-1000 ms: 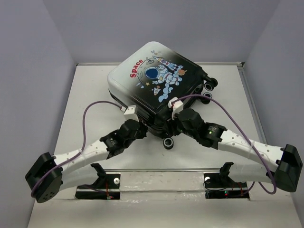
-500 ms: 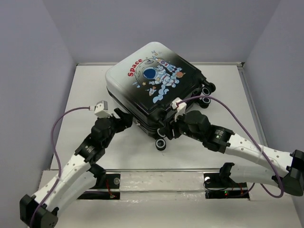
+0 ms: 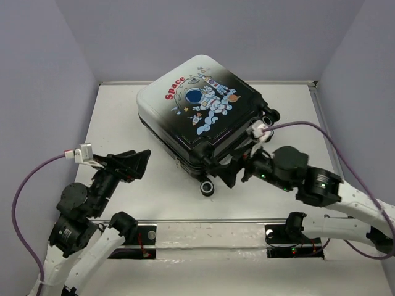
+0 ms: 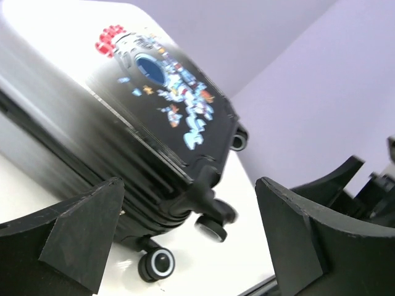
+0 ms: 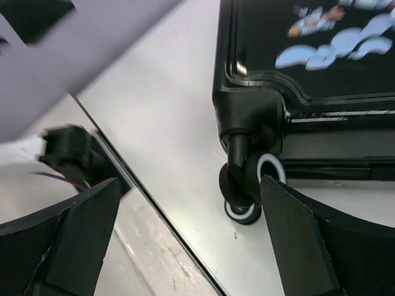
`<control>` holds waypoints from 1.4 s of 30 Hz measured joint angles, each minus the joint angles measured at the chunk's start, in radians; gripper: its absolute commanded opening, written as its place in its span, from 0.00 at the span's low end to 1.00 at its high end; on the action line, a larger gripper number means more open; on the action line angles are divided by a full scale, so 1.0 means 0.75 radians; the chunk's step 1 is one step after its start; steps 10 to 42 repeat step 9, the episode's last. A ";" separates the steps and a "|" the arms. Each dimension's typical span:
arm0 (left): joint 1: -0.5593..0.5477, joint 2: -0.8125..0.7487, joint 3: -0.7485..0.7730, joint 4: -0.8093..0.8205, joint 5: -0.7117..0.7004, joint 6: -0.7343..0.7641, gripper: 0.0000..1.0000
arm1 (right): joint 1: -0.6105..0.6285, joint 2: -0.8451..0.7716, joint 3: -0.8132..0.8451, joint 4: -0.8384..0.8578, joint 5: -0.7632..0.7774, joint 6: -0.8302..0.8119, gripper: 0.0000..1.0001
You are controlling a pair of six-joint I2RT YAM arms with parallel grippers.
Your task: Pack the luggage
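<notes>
The small hard-shell suitcase [image 3: 197, 117], white fading to black with an astronaut print, lies shut across the middle of the white table [image 3: 117, 123] and blocks it. At its 9 o'clock a broad bare strip runs to the lavender left wall [image 3: 49, 92]. The left gripper [image 3: 145, 163] hangs at 7 o'clock, fingers spread, apart from the shell. At 3 o'clock bare table lies beyond the black wheels [image 3: 270, 115]. At 5 o'clock the right gripper [image 3: 225, 172], jaws apart, crowds the near corner wheel [image 3: 207, 187].
</notes>
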 measured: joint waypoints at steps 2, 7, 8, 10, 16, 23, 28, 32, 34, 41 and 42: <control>0.000 -0.026 0.062 -0.030 0.028 0.010 0.99 | 0.000 -0.114 0.048 -0.014 0.010 0.010 1.00; 0.000 -0.093 0.154 -0.048 0.062 0.036 0.99 | 0.000 -0.405 0.100 -0.007 0.053 0.028 1.00; -0.001 -0.109 0.165 -0.046 0.065 0.042 0.99 | 0.000 -0.464 0.096 -0.001 0.079 0.034 1.00; 0.000 -0.123 0.166 -0.040 0.066 0.049 0.99 | 0.000 -0.482 0.087 0.011 0.093 0.037 1.00; 0.000 -0.123 0.166 -0.040 0.066 0.049 0.99 | 0.000 -0.482 0.087 0.011 0.093 0.037 1.00; 0.000 -0.123 0.166 -0.040 0.066 0.049 0.99 | 0.000 -0.482 0.087 0.011 0.093 0.037 1.00; 0.000 -0.123 0.166 -0.040 0.066 0.049 0.99 | 0.000 -0.482 0.087 0.011 0.093 0.037 1.00; 0.000 -0.123 0.166 -0.040 0.066 0.049 0.99 | 0.000 -0.482 0.087 0.011 0.093 0.037 1.00; 0.000 -0.123 0.166 -0.040 0.066 0.049 0.99 | 0.000 -0.482 0.087 0.011 0.093 0.037 1.00; 0.000 -0.123 0.166 -0.040 0.066 0.049 0.99 | 0.000 -0.482 0.087 0.011 0.093 0.037 1.00; 0.000 -0.123 0.166 -0.040 0.066 0.049 0.99 | 0.000 -0.482 0.087 0.011 0.093 0.037 1.00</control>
